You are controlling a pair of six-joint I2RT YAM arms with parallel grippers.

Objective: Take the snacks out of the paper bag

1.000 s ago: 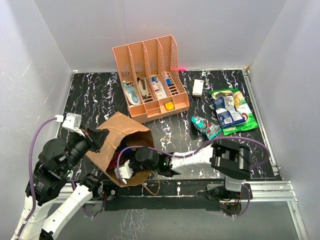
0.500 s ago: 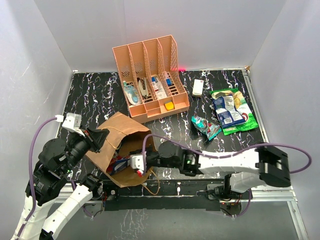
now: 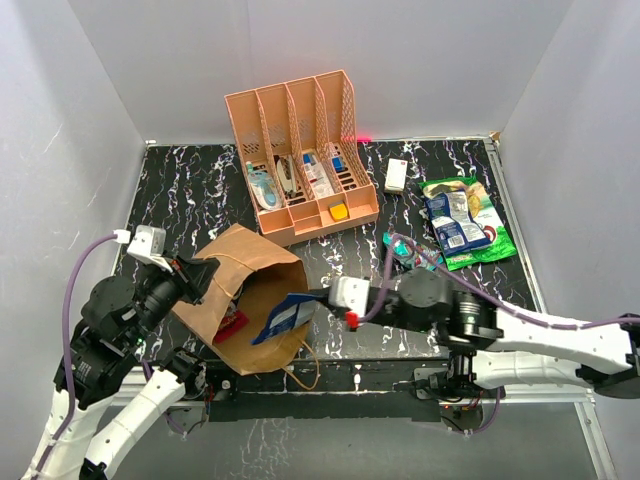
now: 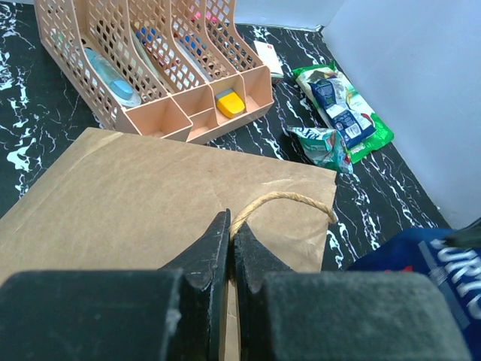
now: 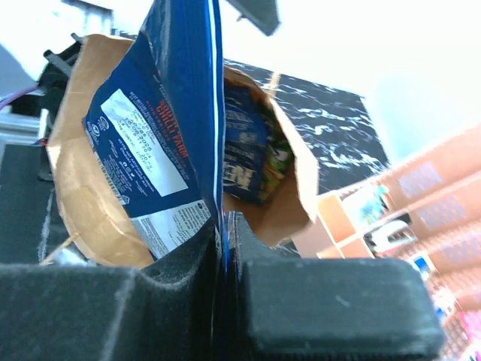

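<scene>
The brown paper bag [image 3: 245, 268] lies tilted at the near left, its mouth facing right. My left gripper [image 3: 207, 278] is shut on the bag's loop handle [image 4: 282, 198]; the bag [image 4: 135, 192] fills the left wrist view below my left gripper [image 4: 230, 227]. My right gripper [image 3: 320, 298] is shut on a dark blue snack packet [image 3: 285, 318] held just outside the mouth. In the right wrist view my right gripper [image 5: 225, 226] pinches that packet [image 5: 161, 120]; another dark blue packet [image 5: 244, 158] lies inside the bag [image 5: 83, 203]. A red packet [image 3: 230, 325] shows inside.
A green chip bag [image 3: 482, 238], a dark blue packet [image 3: 450, 220] on it and a teal packet [image 3: 410, 252] lie at the right. The orange rack [image 3: 300, 150] stands at the back, with a small white box [image 3: 396, 176] beside it.
My right gripper has drawn back to the right out of the bag, bringing the dark blue packet out of the mouth. The left gripper has kept its hold.
</scene>
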